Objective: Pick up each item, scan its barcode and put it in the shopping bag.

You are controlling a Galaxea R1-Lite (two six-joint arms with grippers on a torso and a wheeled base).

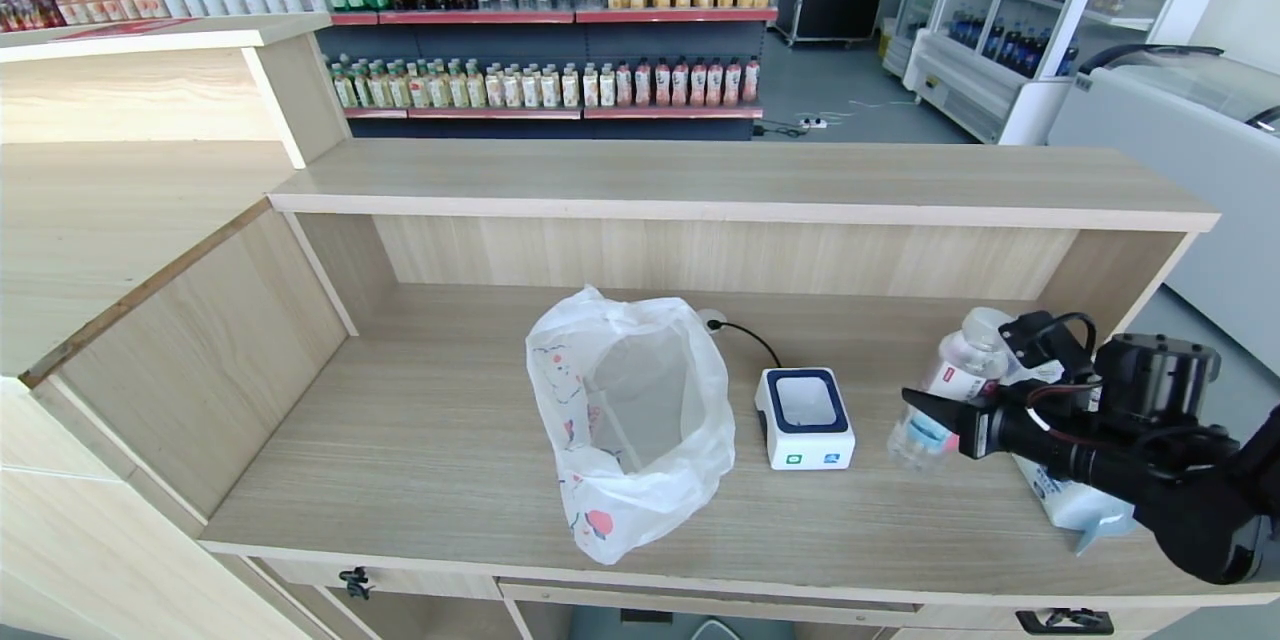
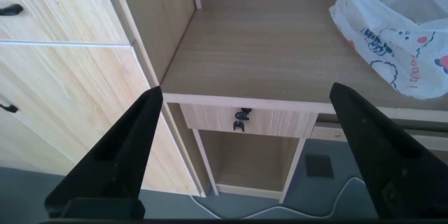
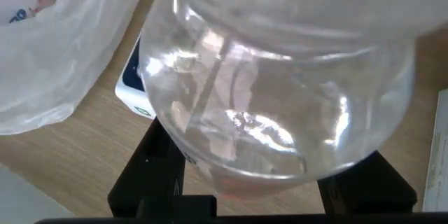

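Observation:
A clear water bottle (image 1: 958, 375) with a white cap leans tilted at the right of the counter, just right of the white scanner (image 1: 805, 417). My right gripper (image 1: 938, 420) is shut on the water bottle, whose clear body (image 3: 280, 91) sits between the black fingers (image 3: 150, 175). The scanner (image 3: 133, 77) lies beside and below the bottle. The white printed shopping bag (image 1: 630, 420) stands open at the counter's middle, left of the scanner. My left gripper (image 2: 245, 175) is open with nothing in it, out in front of the counter's left front edge.
A white and blue pack (image 1: 1075, 505) lies under my right arm near the counter's right front. The scanner's black cable (image 1: 745, 335) runs to a round white grommet in the counter top. A raised shelf (image 1: 740, 185) overhangs the back. A drawer with a black handle (image 2: 240, 119) sits under the counter.

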